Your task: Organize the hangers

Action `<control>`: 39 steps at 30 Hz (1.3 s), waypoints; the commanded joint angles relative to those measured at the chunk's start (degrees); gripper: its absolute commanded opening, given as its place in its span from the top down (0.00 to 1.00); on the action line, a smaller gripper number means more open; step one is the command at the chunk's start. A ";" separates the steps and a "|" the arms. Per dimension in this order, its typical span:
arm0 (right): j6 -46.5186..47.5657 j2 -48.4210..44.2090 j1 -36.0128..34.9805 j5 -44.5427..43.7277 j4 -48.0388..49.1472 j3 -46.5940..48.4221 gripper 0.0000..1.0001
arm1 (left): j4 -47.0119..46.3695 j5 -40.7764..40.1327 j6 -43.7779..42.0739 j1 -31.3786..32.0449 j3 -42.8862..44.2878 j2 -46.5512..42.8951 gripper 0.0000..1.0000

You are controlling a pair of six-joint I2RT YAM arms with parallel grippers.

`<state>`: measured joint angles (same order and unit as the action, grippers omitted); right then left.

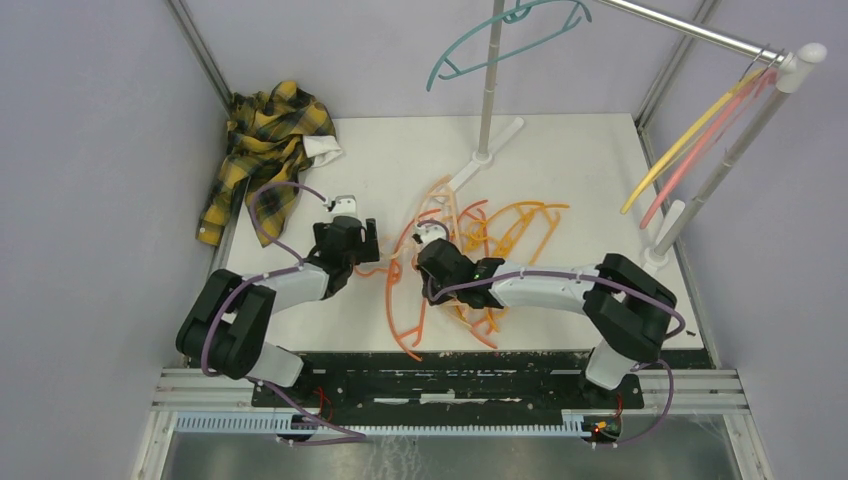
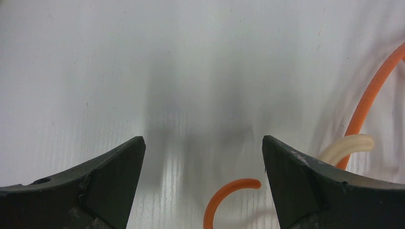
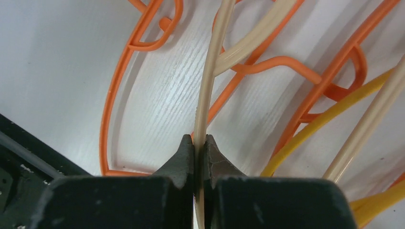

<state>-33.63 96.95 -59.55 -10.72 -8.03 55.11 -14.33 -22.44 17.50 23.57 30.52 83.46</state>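
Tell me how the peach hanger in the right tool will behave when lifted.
Probably light and springy: the peach hanger is a thin rod. Pinched at one spot by the right tool, it may swivel. It crosses orange hangers, so could snag them.

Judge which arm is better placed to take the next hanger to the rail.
Right. The right gripper is shut on a cream hanger, and the rail is on that side. The left gripper hangs open over bare table beside an orange hanger hook, holding nothing.

Orange hangers [image 1: 490,235], yellow-black plaid shirt [image 1: 262,140]
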 commanded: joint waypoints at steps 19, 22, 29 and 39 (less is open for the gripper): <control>-2.76 -36.47 0.18 -34.49 3.11 -6.73 0.99 | -4.31 -2.20 4.30 -1.19 -1.86 -5.94 0.01; -2.88 -36.80 3.61 -33.69 8.84 -5.87 0.99 | -4.31 -2.27 4.30 -1.19 -1.96 -6.11 0.01; -4.68 -34.50 8.61 -33.14 23.04 -3.88 0.99 | -4.39 -2.21 4.39 -1.18 -1.96 -5.95 0.01; -6.07 -28.98 14.61 -27.89 32.19 4.96 0.99 | -4.44 -2.27 4.39 -1.28 -1.80 -5.68 0.01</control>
<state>-39.27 67.29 -46.37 -40.34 15.86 54.54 -16.01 -23.88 19.70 22.57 28.69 78.50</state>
